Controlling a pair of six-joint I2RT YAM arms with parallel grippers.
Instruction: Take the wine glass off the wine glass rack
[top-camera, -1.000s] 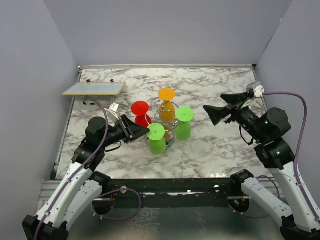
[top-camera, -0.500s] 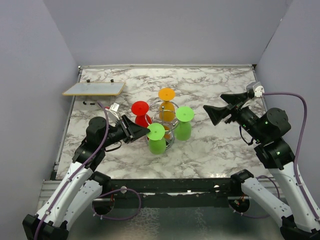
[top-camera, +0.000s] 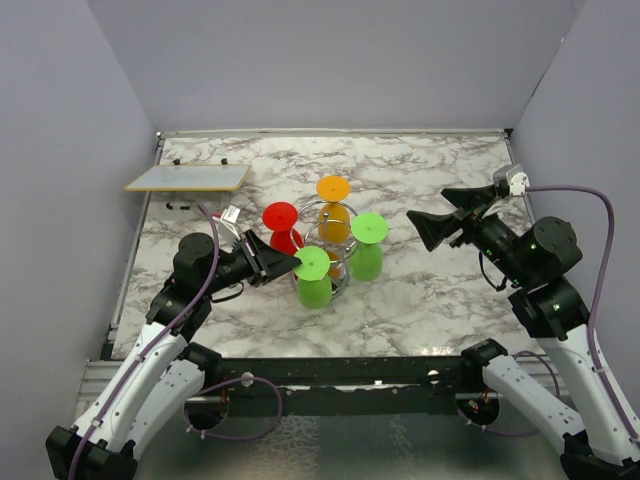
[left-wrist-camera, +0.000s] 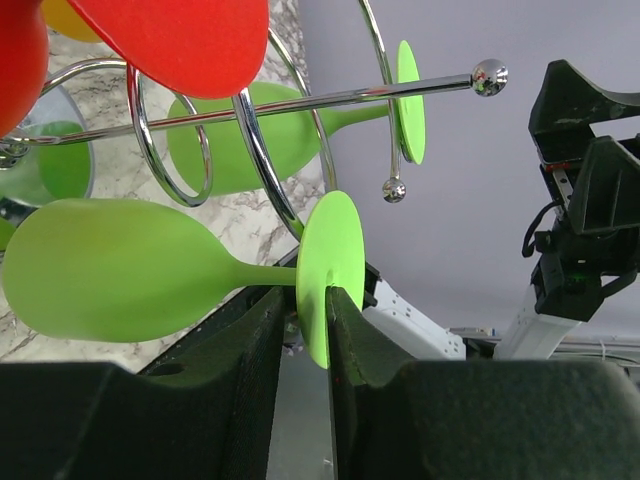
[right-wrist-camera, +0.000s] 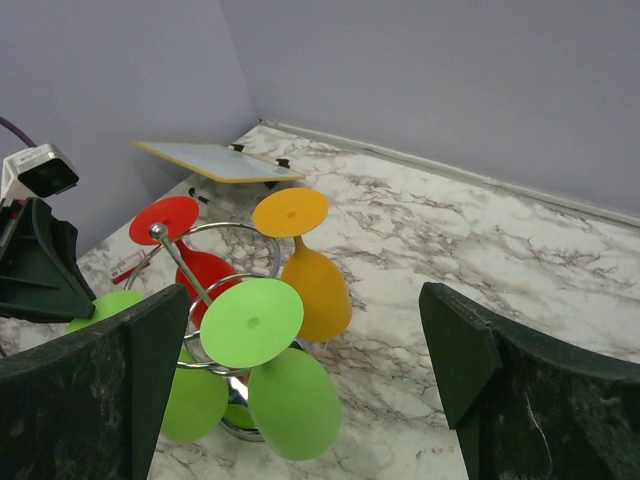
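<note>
The chrome wine glass rack stands mid-table with several plastic glasses hanging upside down on it: red, orange and two green. My left gripper is closing on the round foot of the near green wine glass. In the left wrist view the fingers are on either side of the foot's edge, and the bowl still hangs by the rack's wire. My right gripper is open and empty, raised to the right of the rack and apart from it.
The second green glass hangs on the rack's right side, nearest the right gripper. A flat white board with a yellow edge stands raised at the back left. Grey walls close in the marble table on three sides.
The left arm has not moved. Its gripper has closed further around the green glass's foot. The right arm has not moved.
</note>
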